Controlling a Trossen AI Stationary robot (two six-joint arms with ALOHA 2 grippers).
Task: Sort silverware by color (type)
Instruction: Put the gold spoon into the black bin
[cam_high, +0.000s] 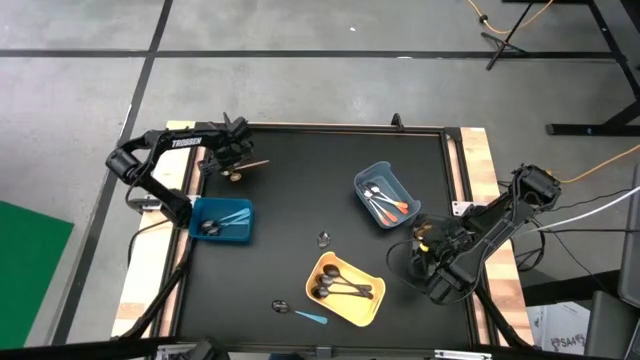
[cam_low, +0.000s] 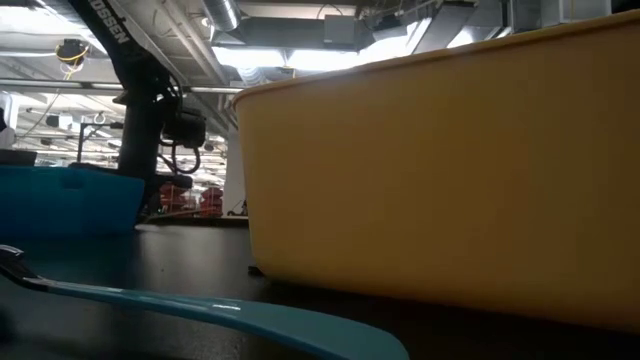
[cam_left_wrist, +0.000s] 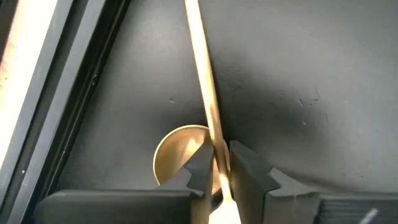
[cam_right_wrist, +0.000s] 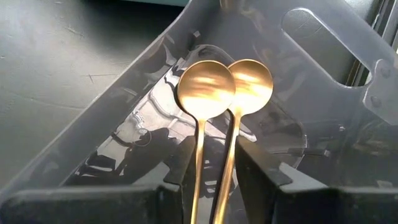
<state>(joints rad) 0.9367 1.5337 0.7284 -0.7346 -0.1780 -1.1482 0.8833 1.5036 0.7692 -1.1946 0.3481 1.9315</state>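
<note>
A gold spoon (cam_high: 250, 166) lies on the black table near its far left corner, with my left gripper (cam_high: 234, 163) shut on it from above. In the left wrist view a gold bowl (cam_left_wrist: 177, 149) shows behind one finger; whether it belongs to the held spoon, I cannot tell. My right gripper (cam_high: 432, 248) stands open at the right over a clear bin (cam_right_wrist: 124, 124). Two gold spoons (cam_right_wrist: 205, 87) lie in that bin, their handles running between the fingers. A spoon with a light-blue handle (cam_high: 312, 317) and a dark bowl lies loose near the front edge. My left gripper pinches the gold spoon's thin handle (cam_left_wrist: 211, 127) between its two fingers (cam_left_wrist: 200, 165). The fingers point down and lie across the handle. The rest of the handle (cam_left_wrist: 199, 56) runs away along the table top. My right gripper: whether its fingers touch the two handles (cam_right_wrist: 199, 174) cannot be told.
A blue bin (cam_high: 222, 218) at the left holds dark and light-blue spoons. A grey-blue bin (cam_high: 385, 193) holds orange-handled ones, and a yellow bin (cam_high: 345, 290) near the front holds black ones. A small shiny thing (cam_high: 323, 238) lies mid-table. A wooden rim (cam_high: 478, 160) borders the table.
</note>
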